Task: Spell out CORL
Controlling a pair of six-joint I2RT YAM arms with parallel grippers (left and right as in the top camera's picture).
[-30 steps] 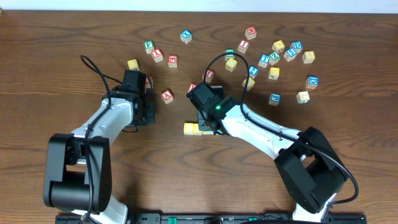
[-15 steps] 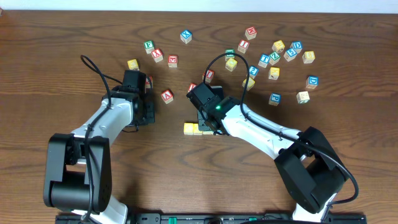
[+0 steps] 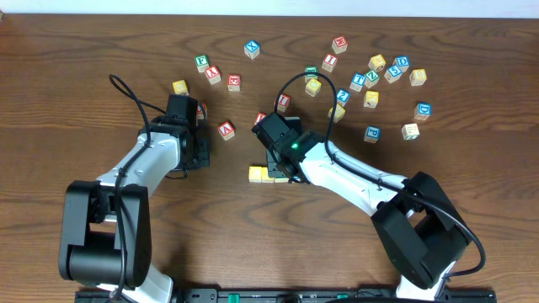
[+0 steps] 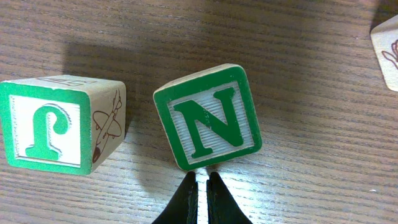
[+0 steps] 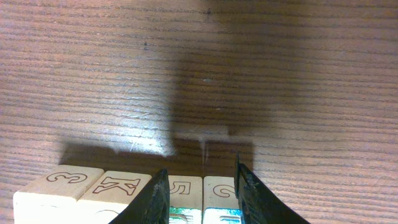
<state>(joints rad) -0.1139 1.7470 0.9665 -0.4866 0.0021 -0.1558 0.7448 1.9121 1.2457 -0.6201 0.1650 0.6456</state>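
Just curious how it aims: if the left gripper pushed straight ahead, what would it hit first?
Most likely the green N block: the left gripper points its closed tips at the block's near edge, almost touching, though their height is hard to judge.

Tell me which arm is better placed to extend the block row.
Right, probably: the right pincer stands open over the block row, while the left pincer is shut beside the green N block, a letter CORL lacks.

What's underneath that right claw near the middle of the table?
A row of four wooden blocks; two sit between the open fingers of the right gripper. Their front faces are hidden.
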